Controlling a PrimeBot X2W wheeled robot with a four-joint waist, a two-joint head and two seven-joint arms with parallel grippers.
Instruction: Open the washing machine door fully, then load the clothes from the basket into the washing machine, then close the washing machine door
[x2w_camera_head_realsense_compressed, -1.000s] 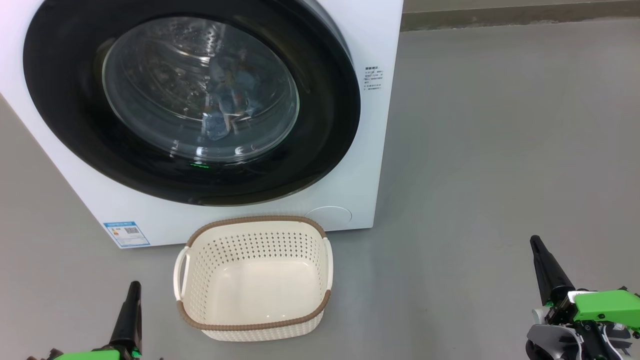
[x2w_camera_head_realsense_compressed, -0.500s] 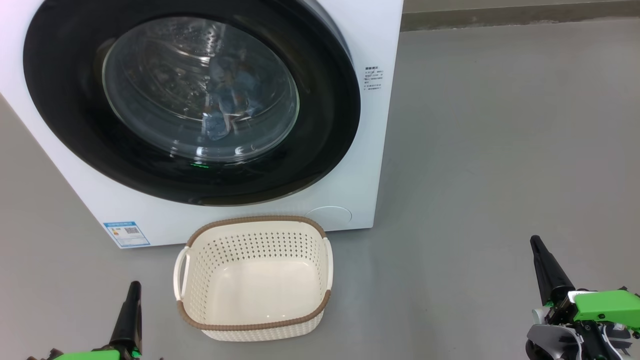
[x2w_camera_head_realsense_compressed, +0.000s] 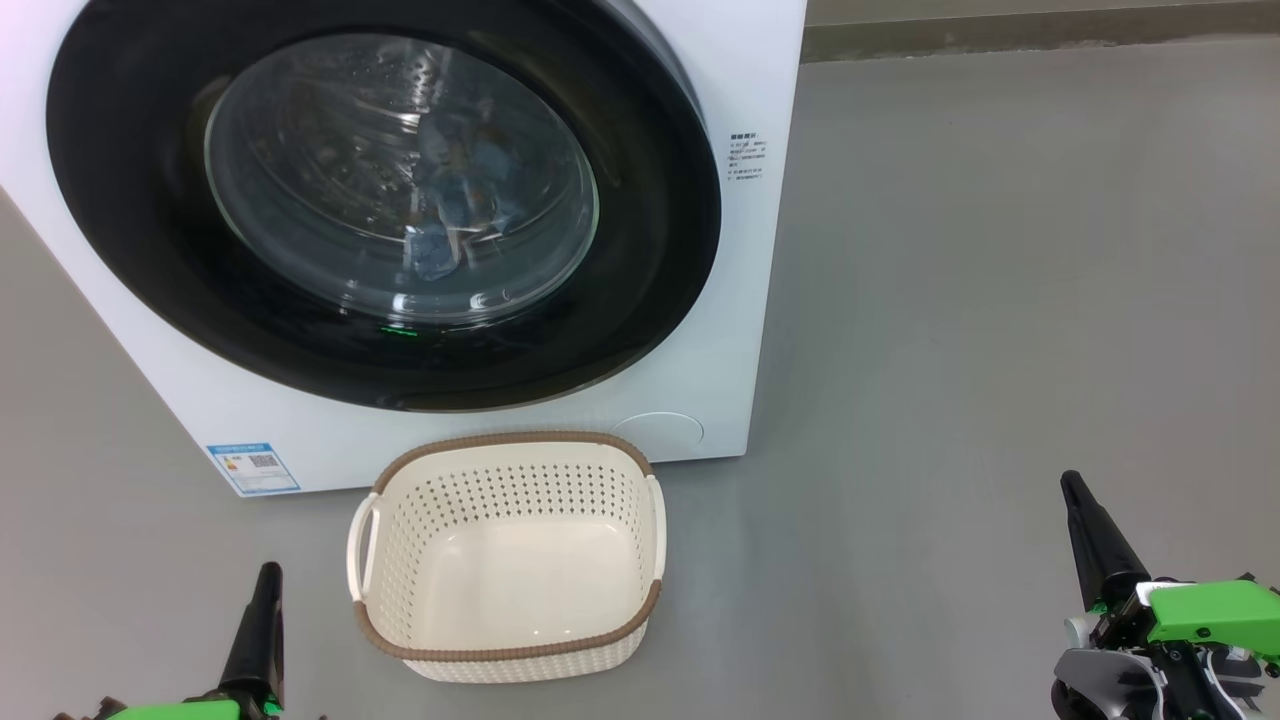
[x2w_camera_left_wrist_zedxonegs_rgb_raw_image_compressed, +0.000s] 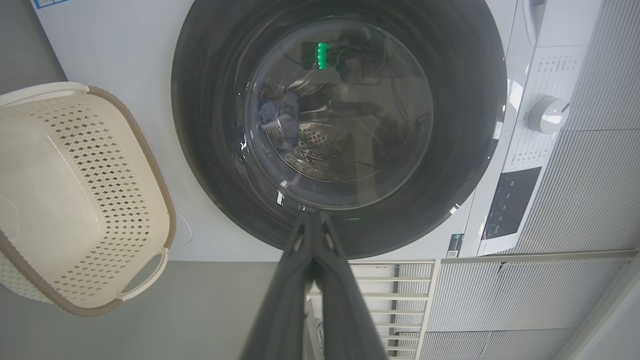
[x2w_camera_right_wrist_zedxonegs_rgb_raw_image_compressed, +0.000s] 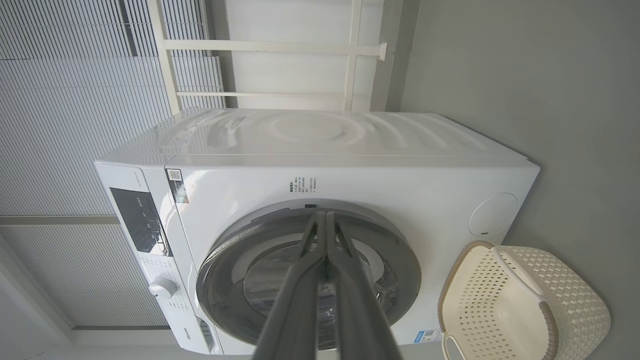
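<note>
While the washing machine door (x2w_camera_head_realsense_compressed: 120, 200) stands shut, the basket (x2w_camera_head_realsense_compressed: 510, 653) lies lengthwise across the washing machine (x2w_camera_head_realsense_compressed: 770, 80) front; left gripper (x2w_camera_head_realsense_compressed: 268, 572) and right gripper (x2w_camera_head_realsense_compressed: 1070, 482) jaws are pressed together.

Three cameras, one shared subject.
The head view looks forward and down from close on the washing machine door (x2w_camera_head_realsense_compressed: 380, 200), the basket (x2w_camera_head_realsense_compressed: 500, 490) at 6 o'clock. Both wrist views, rolled sideways, face the same door and basket: left near, basket at 9 o'clock; right farther back, basket at 5 o'clock.
</note>
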